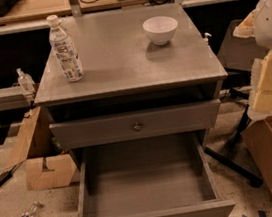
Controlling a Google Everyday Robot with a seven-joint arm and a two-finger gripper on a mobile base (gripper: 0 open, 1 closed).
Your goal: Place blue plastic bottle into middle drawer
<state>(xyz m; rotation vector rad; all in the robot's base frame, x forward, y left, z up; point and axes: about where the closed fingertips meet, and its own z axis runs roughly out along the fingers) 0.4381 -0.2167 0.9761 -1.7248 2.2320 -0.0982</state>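
So the slim clear blue plastic bottle [65, 50] with the white cap is standing upright on the grey wooden cabinet surface [124, 64], near its front left corner, well apart from the small white bowl [160, 29] on the right side. Below, the wide grey middle drawer [144, 187] is pulled all the way out with a bare floor, under the closed drawer front [103, 130] with a brass knob. The robot's beige gripper [270, 86] hangs off at the right edge, holding nothing, spread open
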